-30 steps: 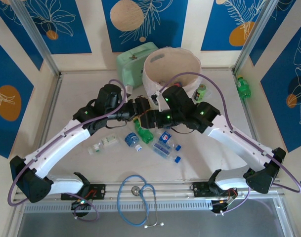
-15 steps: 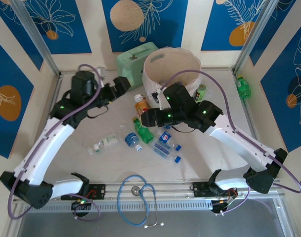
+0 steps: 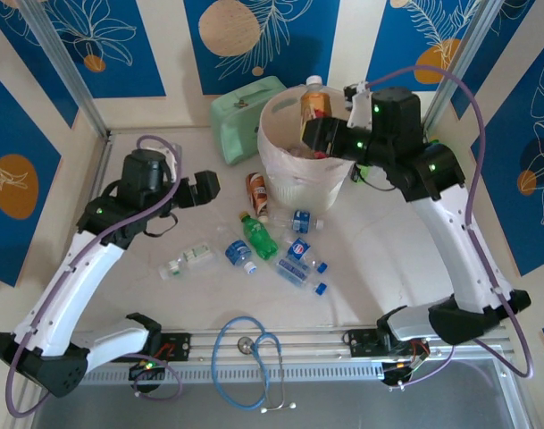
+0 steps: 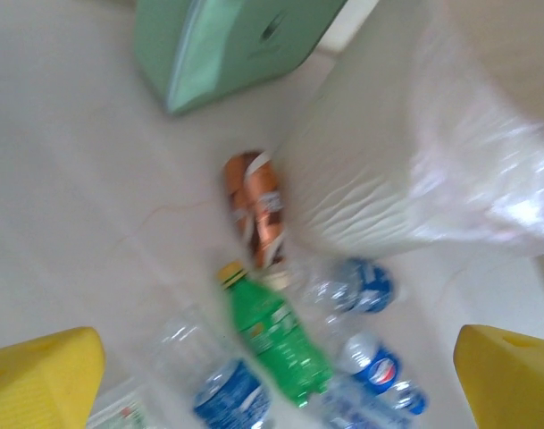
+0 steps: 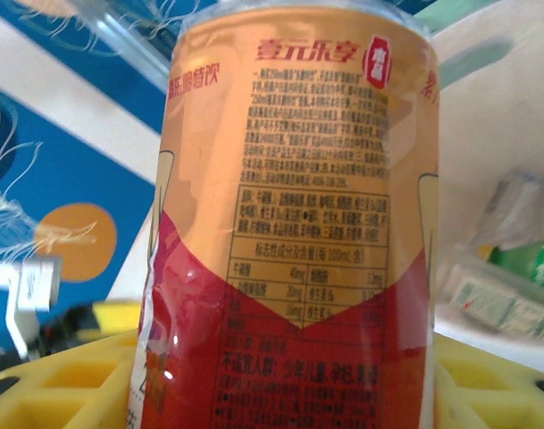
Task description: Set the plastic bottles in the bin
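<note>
While the right gripper [image 3: 314, 134] hangs over the bin [image 3: 285, 174], upper ctr of the top view, it's clamped on an orange-labelled bottle [image 3: 314, 100], upright, white cap up. The yellow pads [image 5: 75, 375] grip low on the body. Prob. light & thin-walled, so a hard squeeze would dent it. The glossy label looks slippery, and I can't tell if there's liquid inside. Mid-body across the label seems the safest hold.

The left gripper [image 3: 206, 189], left of ctr, hovers w/ jaws wide and nothing in them.

More plastic bottles lie on their sides at ctr, just below the bin:
- a brown-orange bottle [image 3: 256, 190] right by the bin's foot
- a green bottle [image 3: 258, 238]
- several blue-labelled clear bottles [image 3: 295, 259]

They're round, so they'll likely roll if nudged. Another green one [image 3: 441, 156] sits apart at the right edge.

The table [image 3: 388, 268] is pale & smooth, w/ little friction I'd guess. A mint-green case [image 3: 240, 112] stands just beside the bin, to its upper left. A stethoscope [image 3: 249, 357] lies at btm ctr. Walls have blue panels w/ leaf prints.
</note>
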